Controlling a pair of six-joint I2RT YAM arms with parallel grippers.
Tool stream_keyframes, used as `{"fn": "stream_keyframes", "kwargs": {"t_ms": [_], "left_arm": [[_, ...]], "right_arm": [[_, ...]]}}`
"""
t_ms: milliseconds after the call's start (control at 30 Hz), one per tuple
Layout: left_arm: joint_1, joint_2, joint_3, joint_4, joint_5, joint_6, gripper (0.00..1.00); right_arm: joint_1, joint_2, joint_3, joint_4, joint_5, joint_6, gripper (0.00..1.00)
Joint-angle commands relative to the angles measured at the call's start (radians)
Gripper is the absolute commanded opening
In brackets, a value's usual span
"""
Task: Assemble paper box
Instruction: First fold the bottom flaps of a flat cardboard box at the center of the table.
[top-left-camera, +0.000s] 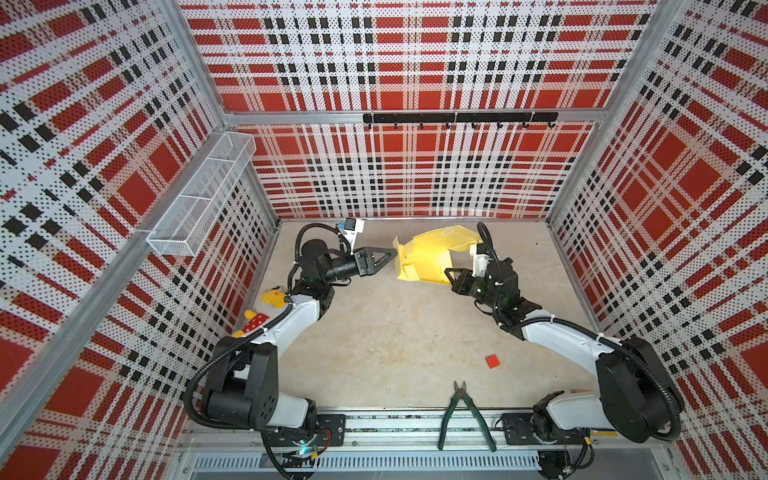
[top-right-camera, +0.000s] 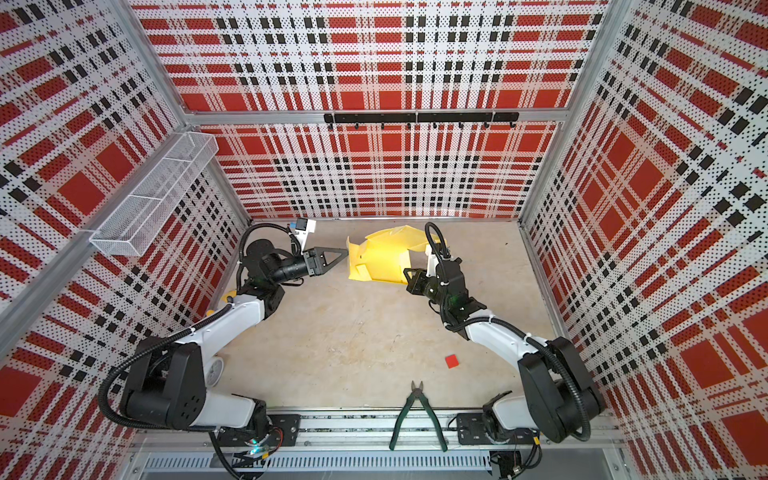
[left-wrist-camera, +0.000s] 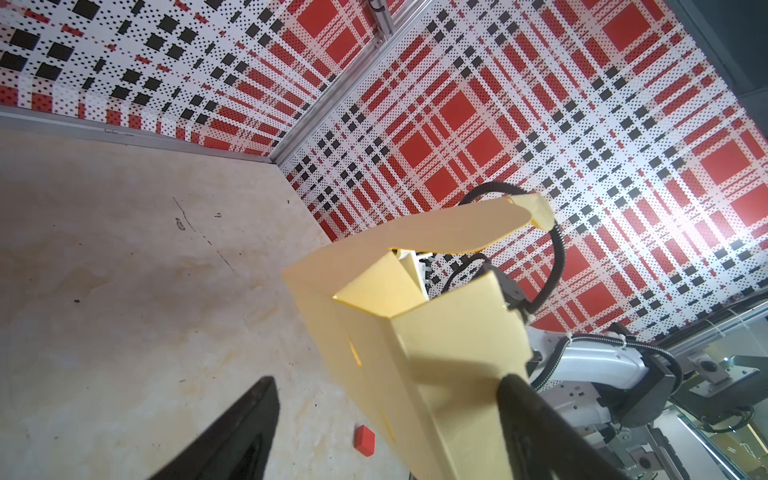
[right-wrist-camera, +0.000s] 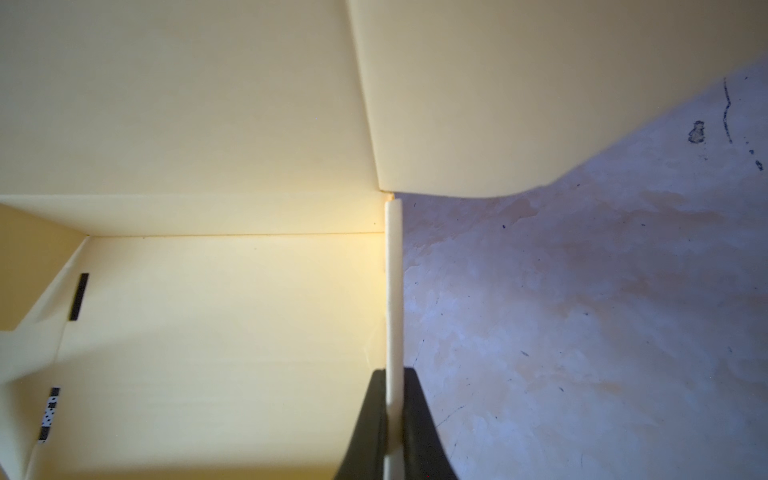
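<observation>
right gripper (right-wrist-camera: 392, 374): clenched on the thin edge of one upright wall of the paper box (right-wrist-camera: 208, 311), a finger on each face of the card.
left gripper (left-wrist-camera: 388, 379): released, fingers spread wide; a folded side of the box stands between them, just beside one finger (left-wrist-camera: 536, 419); contact cannot be told.
paper box: pale yellow, half folded, flaps raised and slots showing; in both top views it sits at the far middle of the table (top-left-camera: 395, 332), between the two grippers.
red block (top-left-camera: 493, 360): on the table toward the right arm, well apart from the box.
pliers (top-left-camera: 461, 415): green handles, at the front edge.
plush toy (top-left-camera: 266, 311): yellow and red-spotted, partly under the left arm.
</observation>
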Motion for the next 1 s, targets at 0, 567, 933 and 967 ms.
{"fn": "stream_keyframes", "kwargs": {"t_ms": [0,567,933,967], "left_arm": [[-0.023,-0.017,-0.012,0.045,0.032,0.001,0.79],[-0.061,0.005,0.002,-0.026,0.034,0.063,0.43],[-0.070,0.009,0.003,-0.106,0.013,0.118,0.43],[-0.071,0.011,0.004,-0.112,0.011,0.124,0.43]], "right_arm": [[0.004,0.018,0.018,0.058,0.023,0.009,0.00],[0.049,0.034,0.082,-0.130,0.180,-0.056,0.00],[0.097,0.054,0.142,-0.228,0.275,-0.077,0.00],[0.105,0.055,0.149,-0.237,0.286,-0.079,0.00]]}}
